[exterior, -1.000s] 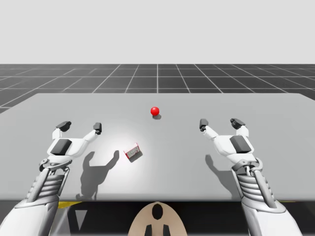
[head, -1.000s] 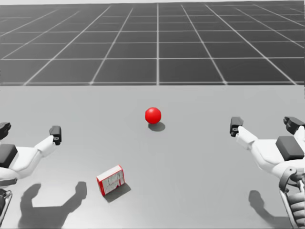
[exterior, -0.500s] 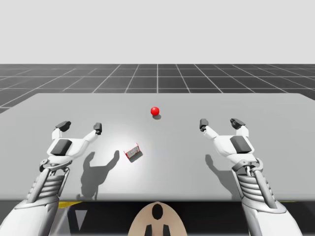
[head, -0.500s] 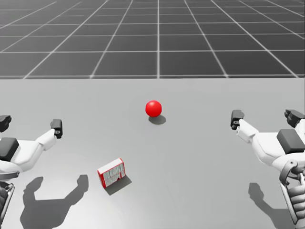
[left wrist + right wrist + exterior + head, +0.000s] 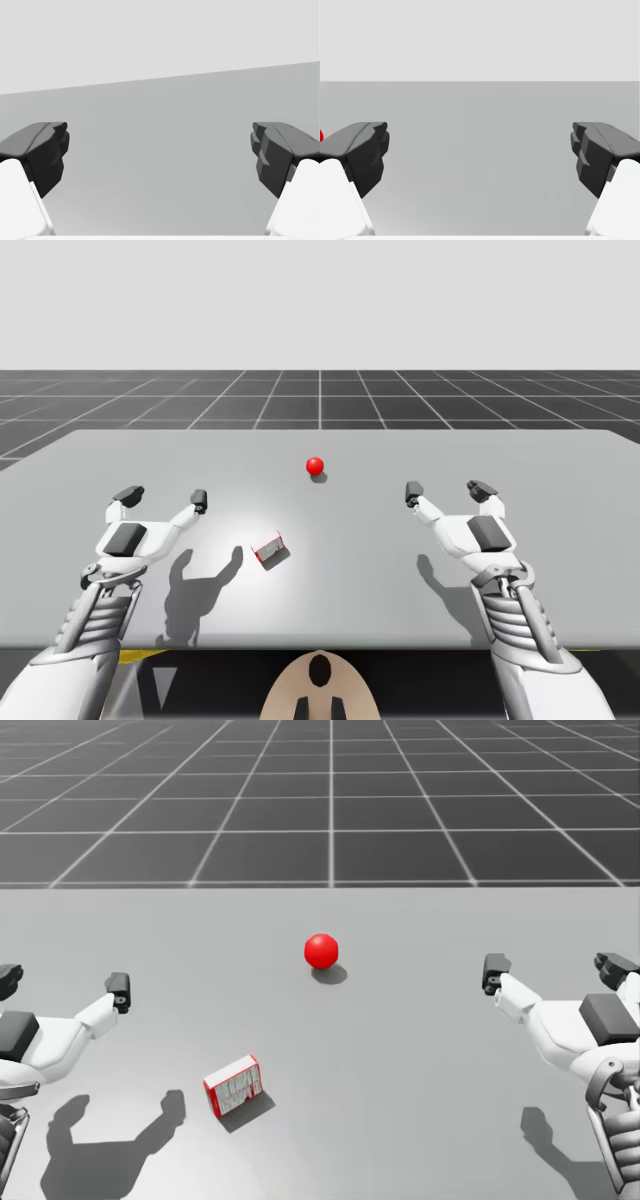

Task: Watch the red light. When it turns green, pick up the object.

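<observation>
The light is a red ball [image 5: 315, 466] [image 5: 321, 951] resting on the grey table [image 5: 560, 540] at mid-depth. A small red and white box [image 5: 270, 550] [image 5: 233, 1085] lies nearer me, slightly left of centre. My left gripper [image 5: 163, 499] [image 5: 60, 986] [image 5: 160, 155] hovers open to the left of the box, with nothing between its fingers. My right gripper [image 5: 447, 490] [image 5: 555, 970] [image 5: 480, 155] hovers open at the right, well away from the box. A sliver of the red ball [image 5: 321, 136] peeks beside that gripper's finger.
The table's far edge [image 5: 320, 431] meets a dark gridded floor [image 5: 330, 800]. Shadows of both arms fall on the table near its front edge.
My head has turned slightly, shifting the head view. Arms, box and red ball have not moved.
</observation>
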